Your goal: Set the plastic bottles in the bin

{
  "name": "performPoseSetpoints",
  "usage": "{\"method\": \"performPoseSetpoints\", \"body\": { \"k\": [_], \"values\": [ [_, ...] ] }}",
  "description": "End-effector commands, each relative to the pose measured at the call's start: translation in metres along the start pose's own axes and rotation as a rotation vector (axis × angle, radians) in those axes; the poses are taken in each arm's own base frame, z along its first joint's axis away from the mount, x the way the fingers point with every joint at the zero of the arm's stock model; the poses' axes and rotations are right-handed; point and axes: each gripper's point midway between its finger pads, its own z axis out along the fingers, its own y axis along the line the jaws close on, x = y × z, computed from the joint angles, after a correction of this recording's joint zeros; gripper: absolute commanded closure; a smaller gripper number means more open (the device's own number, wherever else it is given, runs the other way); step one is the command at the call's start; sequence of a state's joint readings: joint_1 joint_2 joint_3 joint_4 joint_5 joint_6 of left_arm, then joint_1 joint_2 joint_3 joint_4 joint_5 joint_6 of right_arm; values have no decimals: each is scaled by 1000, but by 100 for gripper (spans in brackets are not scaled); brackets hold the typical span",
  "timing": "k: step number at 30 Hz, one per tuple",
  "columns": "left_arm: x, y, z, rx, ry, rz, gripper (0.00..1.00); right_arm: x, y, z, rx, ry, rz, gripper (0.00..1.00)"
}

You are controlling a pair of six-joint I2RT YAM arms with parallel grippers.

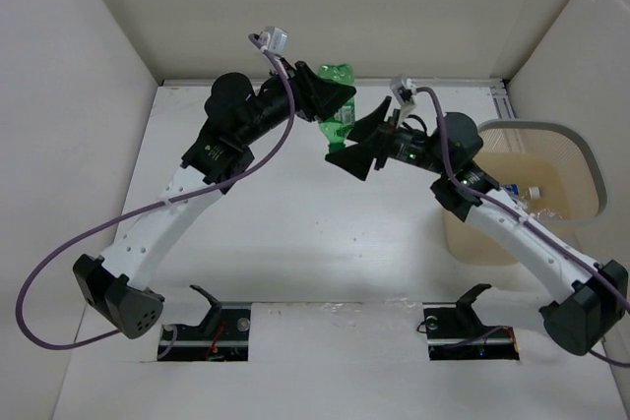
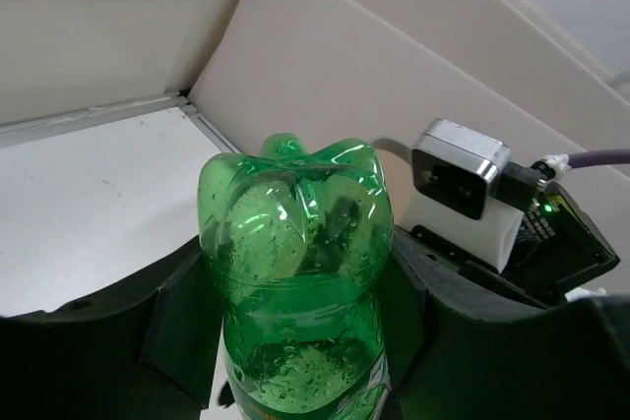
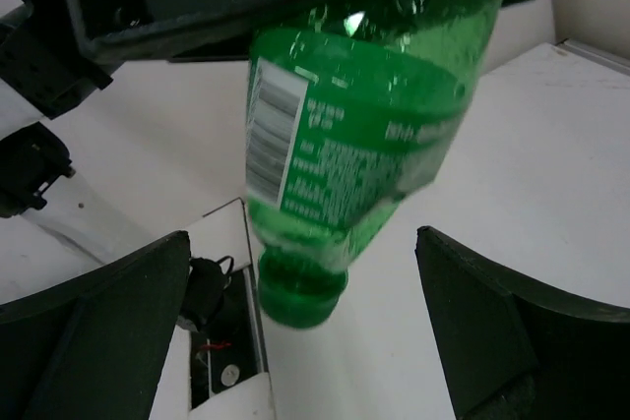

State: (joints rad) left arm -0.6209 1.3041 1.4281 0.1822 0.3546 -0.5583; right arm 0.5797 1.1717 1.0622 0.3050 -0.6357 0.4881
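Two arms at work over a white table (image 1: 325, 233) enclosed by pale boards (image 1: 295, 7).

Bin (image 1: 539, 125): stands at the right edge of the table, just beside the right arm (image 1: 522, 233). Pale shapes and a white cap lie inside. These are probably clear bottles (image 1: 536, 189), though the translucent wall blurs them.

Left arm (image 1: 167, 213): reaches up and across to the far middle of the table. The right arm bends inward from the bin side, so that the two wrists face each other.

Left claw (image 2: 295, 341): its fingers are closed part of the way, pressing on opposite sides of the green bottle (image 2: 295, 243) just below the base. It holds the bottle in the air, clear of the table.

Right claw (image 1: 356, 137): it is spread to its widest. One finger stands on each side of the bottle's lower half, apart from it, and the claw grasps nothing.

Green bottle: hangs tilted above the far centre of the table, well apart from the bin. The lobed base is uppermost and faces the left wrist view.

Label (image 3: 315, 159): green with a white barcode panel, wrapped round the body.

Camera (image 2: 458, 169): a small silver unit on the right wrist, seen just behind the bottle.

Cap (image 3: 300, 297): green, the lowest point, between the right claw's fingers and above the table.
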Motion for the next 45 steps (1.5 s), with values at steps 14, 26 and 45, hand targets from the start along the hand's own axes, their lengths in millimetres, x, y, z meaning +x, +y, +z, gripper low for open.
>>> {"method": "performPoseSetpoints", "body": {
  "k": [14,26,45],
  "values": [
    [-4,-24,-17,79,-37,-9,78,-54,5,55,-57,-208,-70,94],
    [-79,14,-36,-242,-304,26,0,-82,-46,-51,373,-271,-117,100],
    [-48,50,-50,-409,-209,29,0,-108,-71,-369,1778,-676,39,0]
  ]
}}
